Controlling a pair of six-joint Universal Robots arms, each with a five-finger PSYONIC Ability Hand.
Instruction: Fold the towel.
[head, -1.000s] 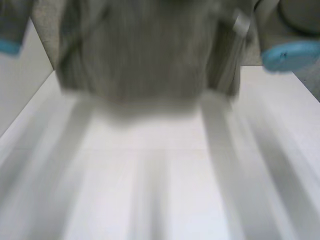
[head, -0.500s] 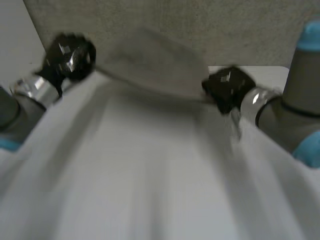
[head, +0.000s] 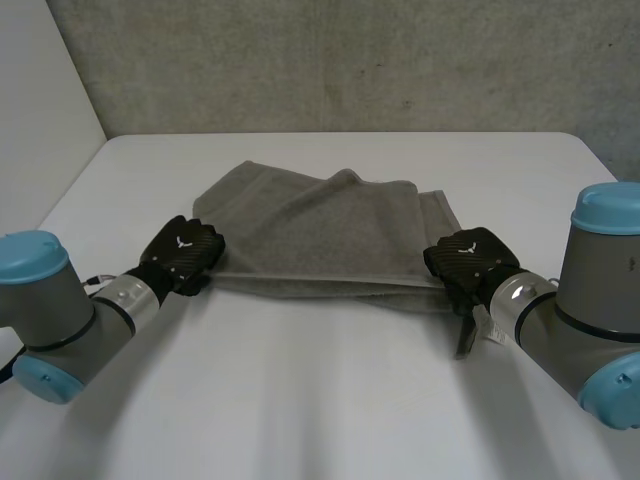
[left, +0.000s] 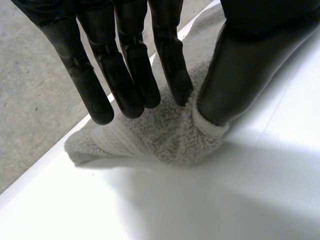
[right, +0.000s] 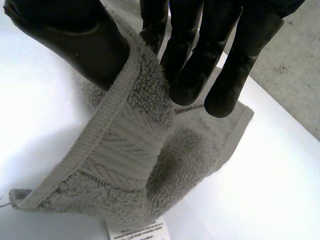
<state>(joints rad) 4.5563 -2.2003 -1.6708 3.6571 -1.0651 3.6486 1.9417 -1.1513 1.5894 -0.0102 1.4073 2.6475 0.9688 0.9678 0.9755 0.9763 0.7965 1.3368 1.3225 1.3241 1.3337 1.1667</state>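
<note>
The grey towel (head: 320, 235) lies folded over on the white table (head: 320, 400), its fold edge nearest me. My left hand (head: 182, 254) is at the towel's near left corner. In the left wrist view its fingers (left: 125, 75) are straight and spread above the cloth (left: 160, 140), and the thumb rests on the corner. My right hand (head: 468, 262) is at the near right corner. In the right wrist view, thumb and fingers (right: 200, 60) pinch the towel's hemmed edge (right: 135, 165) and hold it slightly raised. A white label (right: 137, 231) hangs from that corner.
A grey wall (head: 350, 60) rises behind the table's far edge. Bare table lies between my arms and on both sides of the towel. The table's left edge (head: 70, 190) runs close to my left arm.
The towel was held up high in both hands, then came down and forward onto the table. The left hand's fingers have loosened from the corner. The right hand still grips.
</note>
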